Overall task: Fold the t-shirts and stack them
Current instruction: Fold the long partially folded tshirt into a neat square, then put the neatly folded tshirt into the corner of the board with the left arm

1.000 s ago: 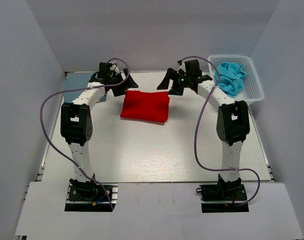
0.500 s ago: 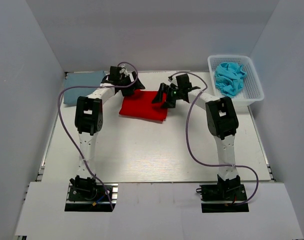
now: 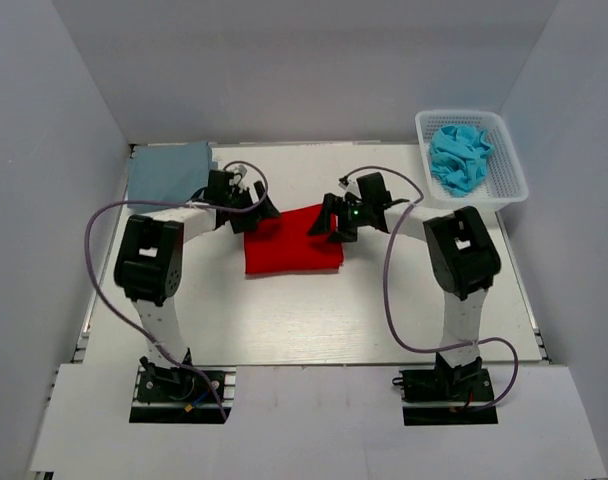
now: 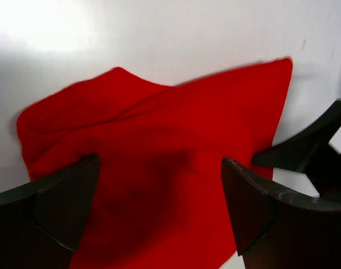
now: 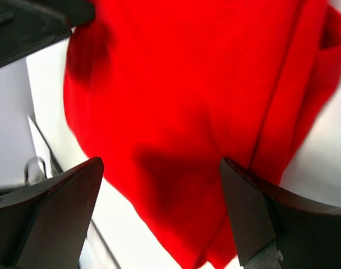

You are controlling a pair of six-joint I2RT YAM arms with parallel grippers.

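Basket (image 3: 513, 160) of white mesh at 1 o'clock holds the crumpled turquoise t-shirt (image 3: 459, 155). Red t-shirt (image 3: 294, 248) lies folded mid-table (image 3: 284, 320); grey-blue t-shirt (image 3: 169, 172) lies flat at 11 o'clock. Left gripper (image 3: 248, 208) and right gripper (image 3: 330, 218) are both spread wide, holding nothing, low over the red t-shirt's far corners.

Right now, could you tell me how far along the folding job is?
Done: grey-blue t-shirt folded at the far left corner. In hand: red t-shirt folded mid-table, unstacked, open left tool and right tool over its far corners. Left: turquoise t-shirt crumpled in the basket.
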